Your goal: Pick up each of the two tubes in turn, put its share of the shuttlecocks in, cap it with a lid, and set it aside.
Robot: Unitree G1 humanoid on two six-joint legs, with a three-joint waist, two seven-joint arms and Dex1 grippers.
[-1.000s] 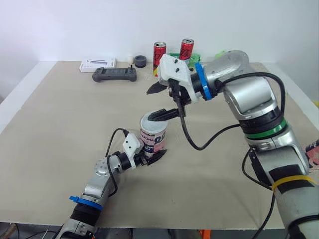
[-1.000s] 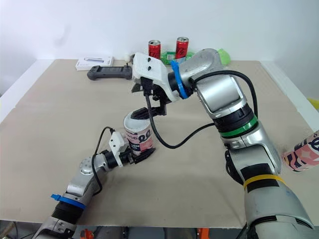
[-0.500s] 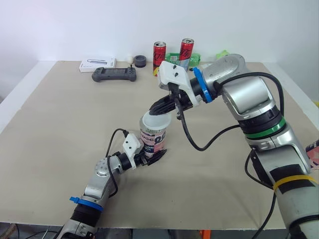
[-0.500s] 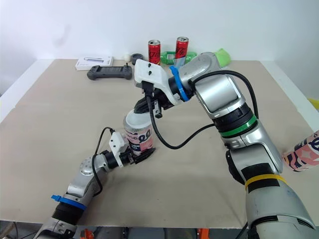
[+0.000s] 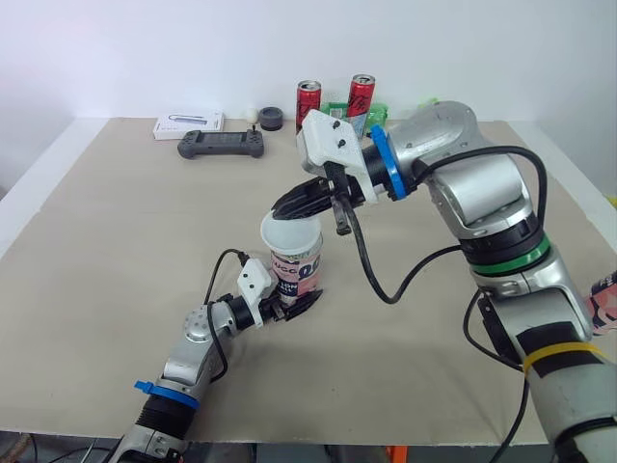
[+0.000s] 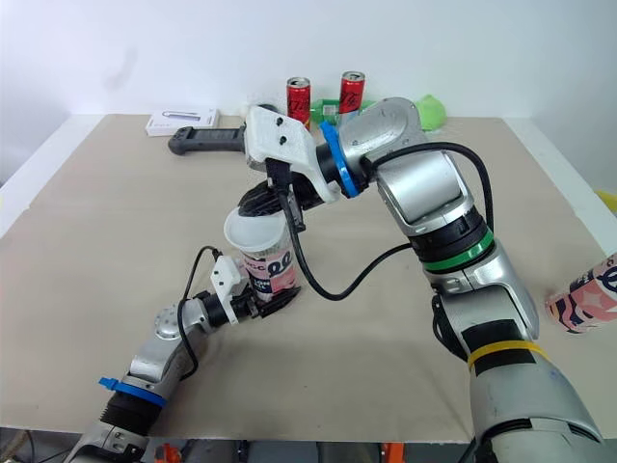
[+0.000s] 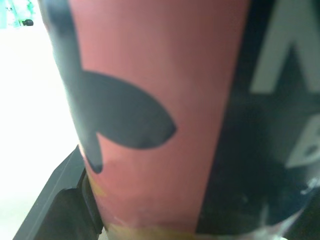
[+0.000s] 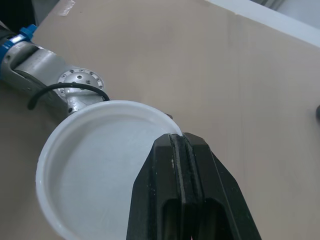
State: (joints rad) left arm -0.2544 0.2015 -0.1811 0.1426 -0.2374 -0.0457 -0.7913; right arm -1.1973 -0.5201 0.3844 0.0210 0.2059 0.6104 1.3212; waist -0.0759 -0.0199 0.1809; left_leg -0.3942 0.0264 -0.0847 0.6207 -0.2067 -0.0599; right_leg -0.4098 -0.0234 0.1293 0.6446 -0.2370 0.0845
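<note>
A pink and black printed tube stands upright on the tan table, with my left gripper shut on its lower part; the tube's wall fills the space between that gripper's fingers. Just above the tube's top, shifted a little to the left, hangs a white lid, tilted. My right gripper is shut on the lid's rim, and the lid's hollow inside faces the wrist camera. A second patterned tube lies at the table's right edge.
At the back of the table stand two red cans, a black game controller, a white box, a small grey roll and green items.
My right gripper went from open around the lid on the tube to shut on its rim. It has since carried the lid up and leftward, tilting it. The left arm held still.
</note>
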